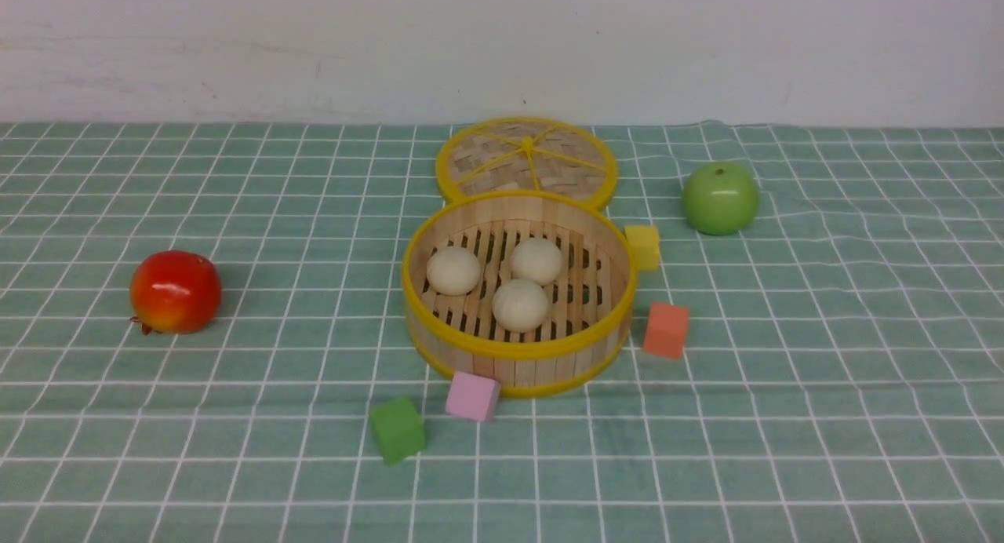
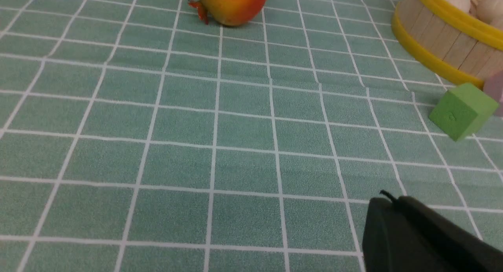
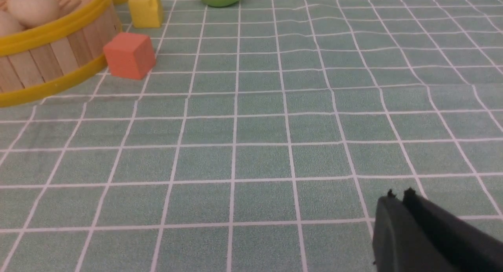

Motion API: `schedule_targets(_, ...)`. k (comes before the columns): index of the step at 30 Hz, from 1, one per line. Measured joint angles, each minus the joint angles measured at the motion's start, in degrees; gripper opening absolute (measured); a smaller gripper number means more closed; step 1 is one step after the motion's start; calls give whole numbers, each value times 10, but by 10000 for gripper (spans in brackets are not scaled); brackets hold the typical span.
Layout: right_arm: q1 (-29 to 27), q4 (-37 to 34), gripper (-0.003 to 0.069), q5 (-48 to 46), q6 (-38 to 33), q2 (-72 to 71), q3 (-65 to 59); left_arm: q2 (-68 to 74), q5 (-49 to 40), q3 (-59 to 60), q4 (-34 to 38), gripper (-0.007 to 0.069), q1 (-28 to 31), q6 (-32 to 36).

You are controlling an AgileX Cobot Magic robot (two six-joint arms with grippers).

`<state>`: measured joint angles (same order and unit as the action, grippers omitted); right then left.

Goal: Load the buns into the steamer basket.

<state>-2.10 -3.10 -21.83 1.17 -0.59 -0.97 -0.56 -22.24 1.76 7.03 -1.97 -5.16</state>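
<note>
Three buns sit in the steamer basket; my left hand and right hand closed, empty. Best: keep clear.

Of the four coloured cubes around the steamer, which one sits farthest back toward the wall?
The yellow cube, beside the steamer basket on its right rear. The orange cube is nearer the camera, and the pink cube and green cube sit at the basket's front.

Neither arm shows in the front view. Left gripper hangs low over the cloth, jaws pressed together, empty. Right gripper likewise: jaws together, nothing between them.
</note>
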Motion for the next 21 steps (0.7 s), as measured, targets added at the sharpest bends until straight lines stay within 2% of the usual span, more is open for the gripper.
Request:
schedule_targets(5, 0, 0, 31, 0, 0, 0, 0, 0, 0, 0, -1, -14, 0, -31)
schedule_targets(21, 0, 0, 57, 0, 0, 0, 0, 0, 0, 0, -1, -14, 0, -36)
